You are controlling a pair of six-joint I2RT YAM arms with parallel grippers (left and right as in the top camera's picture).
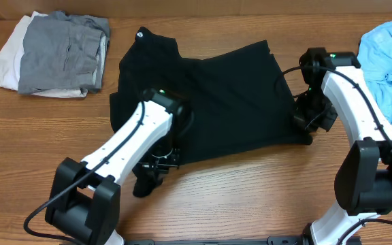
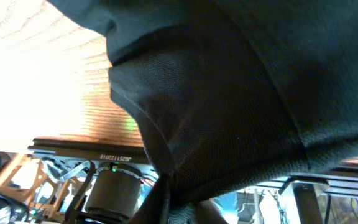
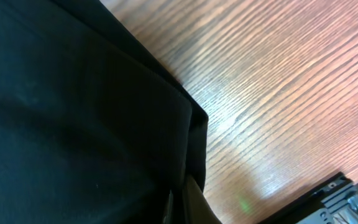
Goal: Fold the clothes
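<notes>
Pinching the shirt [image 1: 216,95] at a corner, the right claw [image 1: 309,131] is clamped on the black cloth, which spreads away to its left. The left claw [image 1: 156,167] is raised at the shirt's edge with cloth hanging from its fingers; whether its jaws are apart or together I cannot tell. Grey clothes [image 1: 60,51] lie well beyond it, and a blue garment [image 1: 386,61] lies right of the right claw.
</notes>
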